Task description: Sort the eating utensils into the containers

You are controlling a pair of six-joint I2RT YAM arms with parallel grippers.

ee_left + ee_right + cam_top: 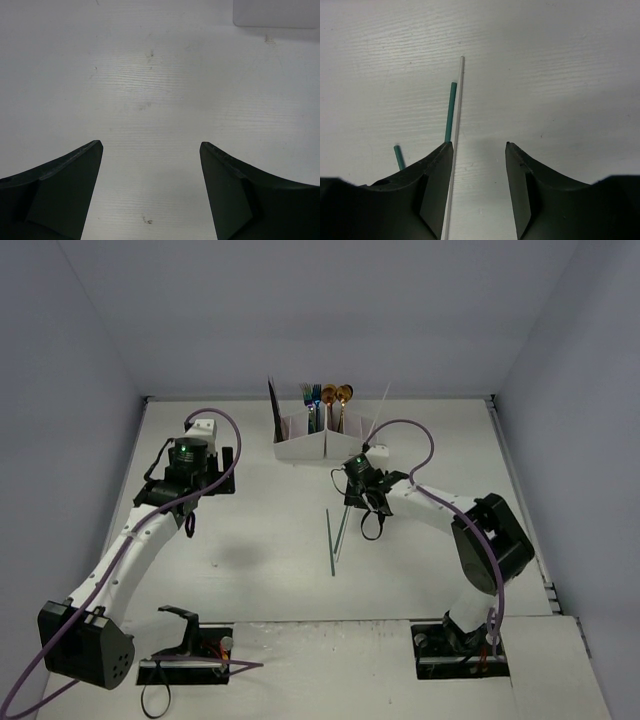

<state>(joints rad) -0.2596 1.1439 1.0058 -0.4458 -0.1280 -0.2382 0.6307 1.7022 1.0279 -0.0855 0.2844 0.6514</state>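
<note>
The white organiser box [300,445] stands at the back of the table. It holds a black piece [272,400], forks [310,395], copper and gold spoons [336,395] and a leaning white chopstick [381,406]. Two teal chopsticks [331,540] and a white chopstick [342,533] lie on the table in front of it. My right gripper [479,145] is open just above them. The white chopstick [458,100] runs along the inside of its left finger; the teal chopsticks are partly hidden behind that finger. My left gripper [151,144] is open and empty over bare table.
In the top view the left arm reaches up the left side [180,465] and the right arm bends in from the right [490,540]. A pale grey corner [277,12] shows at the top right of the left wrist view. Grey walls enclose the table.
</note>
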